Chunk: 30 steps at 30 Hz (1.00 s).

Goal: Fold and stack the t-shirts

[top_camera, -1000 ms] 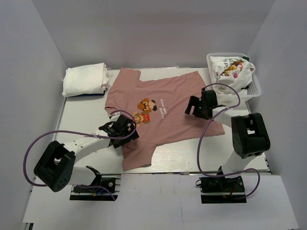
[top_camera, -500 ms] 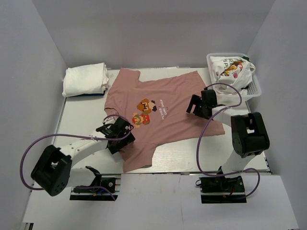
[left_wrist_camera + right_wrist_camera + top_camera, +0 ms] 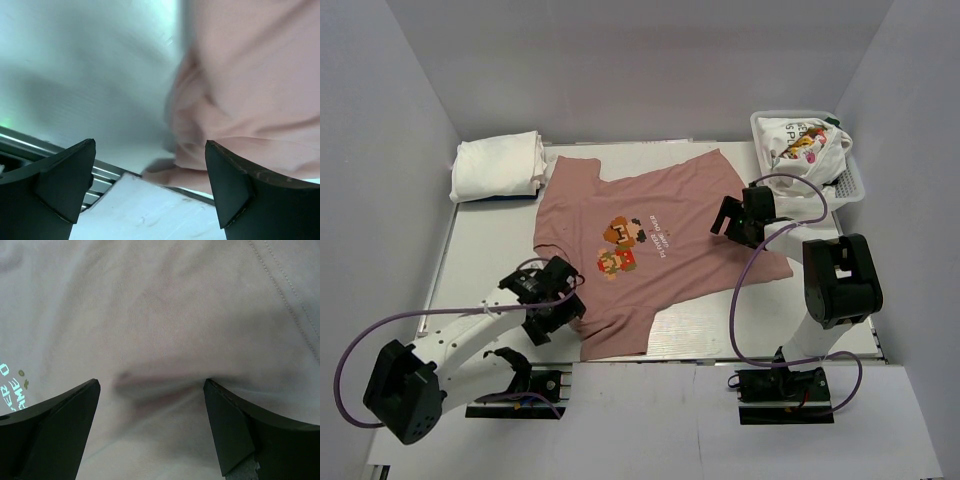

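Two open grippers flank one tee in the top view. A dusty-pink tee point(image 3: 650, 240) lies spread face up across the middle of the table point(image 3: 485, 245), its two pixel-art figures showing at the chest and one corner reaching the near edge. The left gripper point(image 3: 555, 298) sits at the tee's near-left border, jaws apart and holding nothing. The right gripper point(image 3: 732, 217) hangs over the cloth's right side, jaws also apart and empty. Folded white tees point(image 3: 498, 166) sit stacked at the far-left corner. A printed tee point(image 3: 798, 142) lies crumpled in the basket point(image 3: 856, 180) at far right.

From the left wrist, blurred, the left gripper point(image 3: 150, 150) frames bare table on one side and a rumpled pink edge point(image 3: 240, 100) on the other. The cloth bunches in soft ridges just beside the table's near lip.

From the right wrist, the right gripper point(image 3: 150, 385) hovers close over flat pink cloth point(image 3: 165, 315). A low wrinkle runs between the fingers, a stitched seam crosses the upper right, and a trace of print lettering shows at left.

Judged from these views, the tee is light, limp cotton that will sag and drag rather than hold shape. The best holds look to be pinches at an edge, a hem corner or a sleeve, with both arms lifting together so the fold falls square.
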Each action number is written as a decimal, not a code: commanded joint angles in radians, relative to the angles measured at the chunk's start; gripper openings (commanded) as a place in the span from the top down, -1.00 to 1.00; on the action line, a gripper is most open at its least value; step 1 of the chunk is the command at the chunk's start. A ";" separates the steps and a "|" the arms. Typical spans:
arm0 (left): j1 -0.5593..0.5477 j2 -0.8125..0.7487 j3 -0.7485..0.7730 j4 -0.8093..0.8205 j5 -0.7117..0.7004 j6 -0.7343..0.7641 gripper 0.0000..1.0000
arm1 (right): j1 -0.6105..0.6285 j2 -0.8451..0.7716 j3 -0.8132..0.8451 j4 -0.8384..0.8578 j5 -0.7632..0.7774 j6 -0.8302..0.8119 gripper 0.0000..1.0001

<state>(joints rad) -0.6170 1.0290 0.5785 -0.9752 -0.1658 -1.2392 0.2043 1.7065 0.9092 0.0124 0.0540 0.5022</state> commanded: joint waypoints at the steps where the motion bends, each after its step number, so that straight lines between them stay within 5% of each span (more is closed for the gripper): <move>1: 0.003 0.017 0.153 -0.091 -0.189 0.035 -1.00 | -0.003 0.008 0.017 0.003 -0.016 -0.047 -0.81; 11: 0.095 0.382 0.490 0.150 -0.409 0.300 -1.00 | -0.002 -0.074 0.046 0.063 -0.025 -0.163 -0.81; 16: 0.180 0.621 0.697 0.325 -0.359 0.484 -1.00 | -0.002 -0.045 0.085 0.060 0.018 -0.235 -0.81; 21: 0.226 0.938 0.969 0.345 -0.319 0.618 -1.00 | -0.003 0.021 0.145 0.009 0.049 -0.260 -0.81; 30: 0.309 1.279 1.294 0.363 -0.143 0.739 -1.00 | -0.009 0.168 0.250 -0.084 0.058 -0.272 -0.81</move>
<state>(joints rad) -0.3359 2.2726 1.7893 -0.6216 -0.3847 -0.5838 0.2020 1.8439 1.0943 -0.0292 0.1032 0.2527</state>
